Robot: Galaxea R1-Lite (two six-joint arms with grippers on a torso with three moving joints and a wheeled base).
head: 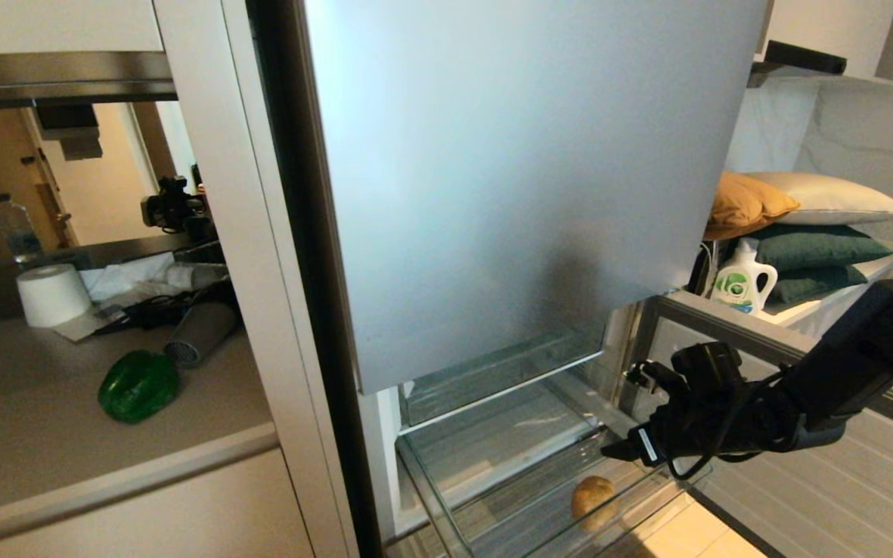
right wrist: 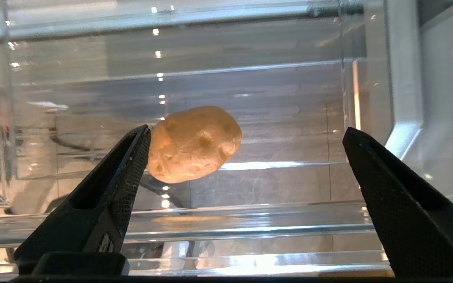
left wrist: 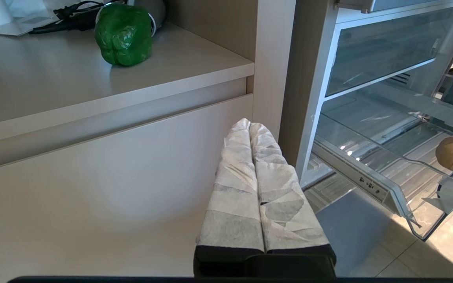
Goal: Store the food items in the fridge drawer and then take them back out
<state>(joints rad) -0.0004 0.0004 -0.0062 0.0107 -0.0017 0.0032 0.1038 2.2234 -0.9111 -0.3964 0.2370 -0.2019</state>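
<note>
From my head I see my right gripper (head: 636, 411) hanging over the pulled-out drawer (head: 446, 496), where the potato (head: 593, 499) lies. The pepper (head: 139, 385) sits on the counter (head: 43, 449) beside the dryer (head: 200, 333).

My left wrist shows my left gripper (left wrist: 250, 124) low before the cabinet (left wrist: 92, 204), its wrapped fingers pressed together, holding nothing.

My right wrist shows my jaws spread wide, empty, with the potato beyond them inside the drawer.
</note>
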